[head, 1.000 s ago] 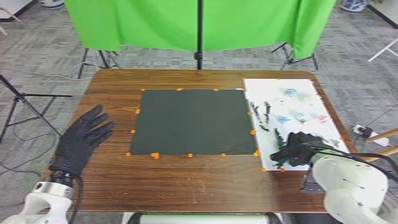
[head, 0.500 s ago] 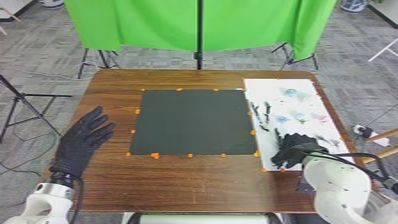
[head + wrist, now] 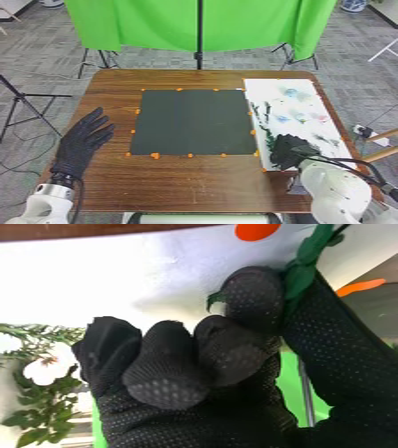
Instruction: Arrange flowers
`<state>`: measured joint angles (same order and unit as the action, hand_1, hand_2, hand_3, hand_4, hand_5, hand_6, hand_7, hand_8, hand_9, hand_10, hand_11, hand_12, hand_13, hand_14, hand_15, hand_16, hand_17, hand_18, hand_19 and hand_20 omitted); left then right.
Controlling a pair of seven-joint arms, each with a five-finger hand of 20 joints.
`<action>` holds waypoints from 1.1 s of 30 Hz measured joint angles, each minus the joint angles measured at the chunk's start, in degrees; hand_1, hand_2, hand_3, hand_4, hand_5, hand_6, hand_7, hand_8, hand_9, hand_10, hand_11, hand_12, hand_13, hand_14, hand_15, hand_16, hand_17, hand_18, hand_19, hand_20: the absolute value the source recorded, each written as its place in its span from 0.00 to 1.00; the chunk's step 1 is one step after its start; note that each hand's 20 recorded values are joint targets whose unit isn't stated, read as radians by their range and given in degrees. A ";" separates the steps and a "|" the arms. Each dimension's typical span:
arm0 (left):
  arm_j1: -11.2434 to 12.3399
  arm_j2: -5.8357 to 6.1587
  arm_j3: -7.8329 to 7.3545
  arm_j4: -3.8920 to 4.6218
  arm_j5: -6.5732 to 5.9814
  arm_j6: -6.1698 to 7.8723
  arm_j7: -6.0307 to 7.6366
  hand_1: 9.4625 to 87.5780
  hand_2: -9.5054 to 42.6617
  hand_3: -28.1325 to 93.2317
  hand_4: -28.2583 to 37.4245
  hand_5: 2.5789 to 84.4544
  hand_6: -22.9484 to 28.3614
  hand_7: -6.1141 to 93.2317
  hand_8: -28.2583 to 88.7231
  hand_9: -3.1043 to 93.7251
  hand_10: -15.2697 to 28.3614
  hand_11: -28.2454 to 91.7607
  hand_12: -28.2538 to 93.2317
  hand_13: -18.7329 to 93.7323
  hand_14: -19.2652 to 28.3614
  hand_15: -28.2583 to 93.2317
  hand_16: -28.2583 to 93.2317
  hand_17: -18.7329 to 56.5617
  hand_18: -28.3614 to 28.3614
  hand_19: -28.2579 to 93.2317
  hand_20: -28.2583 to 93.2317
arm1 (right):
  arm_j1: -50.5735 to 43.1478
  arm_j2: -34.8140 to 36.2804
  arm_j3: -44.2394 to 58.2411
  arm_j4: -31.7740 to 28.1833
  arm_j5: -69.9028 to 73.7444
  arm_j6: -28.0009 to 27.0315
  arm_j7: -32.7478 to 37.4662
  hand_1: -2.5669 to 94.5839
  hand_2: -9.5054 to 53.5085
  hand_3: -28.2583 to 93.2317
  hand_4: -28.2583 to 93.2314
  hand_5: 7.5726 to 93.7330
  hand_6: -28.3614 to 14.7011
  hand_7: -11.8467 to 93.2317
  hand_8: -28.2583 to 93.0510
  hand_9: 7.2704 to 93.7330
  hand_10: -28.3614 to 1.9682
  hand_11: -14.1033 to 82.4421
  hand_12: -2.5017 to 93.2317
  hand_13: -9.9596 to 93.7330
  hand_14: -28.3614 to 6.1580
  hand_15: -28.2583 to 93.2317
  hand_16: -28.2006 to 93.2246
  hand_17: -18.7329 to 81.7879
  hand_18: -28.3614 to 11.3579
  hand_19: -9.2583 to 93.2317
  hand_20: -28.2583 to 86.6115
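Observation:
My right hand is over the near left part of the white board. In the right wrist view the right hand pinches a green leafy stem between its thumb and a curled finger. Pale blue blooms and a pinkish one lie farther up the board, with dark green sprigs along its left side. A white flower beside green leaves shows in the wrist view. Over the table's left side, my left hand rests with straight fingers.
A dark square mat lies in the middle of the brown table, with orange markers around its edges. The white board adjoins its right side. Behind the table hangs a green cloth on a stand.
The right hand has shifted left across the near part of the board, and its arm has swung left with it. The left hand has hardly moved.

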<state>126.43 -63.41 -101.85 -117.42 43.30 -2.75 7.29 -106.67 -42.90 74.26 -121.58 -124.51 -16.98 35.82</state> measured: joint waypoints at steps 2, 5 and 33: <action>0.09 0.00 0.01 0.00 -0.01 0.00 0.02 0.19 0.14 0.80 0.00 0.32 0.51 0.26 0.15 0.30 0.61 0.40 0.36 0.36 0.72 0.52 0.21 0.14 0.89 0.66 0.23 | -0.91 -0.03 0.68 -0.07 0.82 0.97 0.00 0.34 0.10 1.00 0.14 0.88 0.55 0.72 0.28 0.95 0.66 0.81 0.36 0.94 0.66 0.85 0.46 0.76 0.24 1.00 0.80; 0.15 -0.07 0.01 -0.01 0.00 0.01 0.03 0.20 0.14 0.80 0.00 0.32 0.51 0.26 0.15 0.30 0.61 0.40 0.36 0.36 0.72 0.52 0.21 0.14 0.89 0.66 0.23 | -2.07 -0.26 2.27 -0.14 4.10 1.13 0.35 0.34 0.11 1.00 0.16 0.89 0.54 0.71 0.28 0.96 0.64 0.80 0.35 0.95 0.66 0.84 0.45 0.77 0.24 1.00 0.81; 2.02 1.32 -2.93 -1.72 0.28 0.07 0.22 0.20 0.14 0.81 0.00 0.33 0.52 0.26 0.15 0.30 0.61 0.40 0.36 0.36 0.73 0.53 0.21 0.14 0.89 0.66 0.23 | 3.34 -2.14 7.19 -3.28 14.29 7.54 3.03 0.35 0.09 1.00 0.22 0.93 0.50 0.64 0.30 0.97 0.61 0.77 0.36 0.97 0.66 0.83 0.46 0.79 0.25 1.00 0.82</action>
<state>128.45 -62.09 -104.78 -119.14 43.58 -2.68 7.51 -103.32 -45.04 81.45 -124.86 -110.22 -9.44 38.84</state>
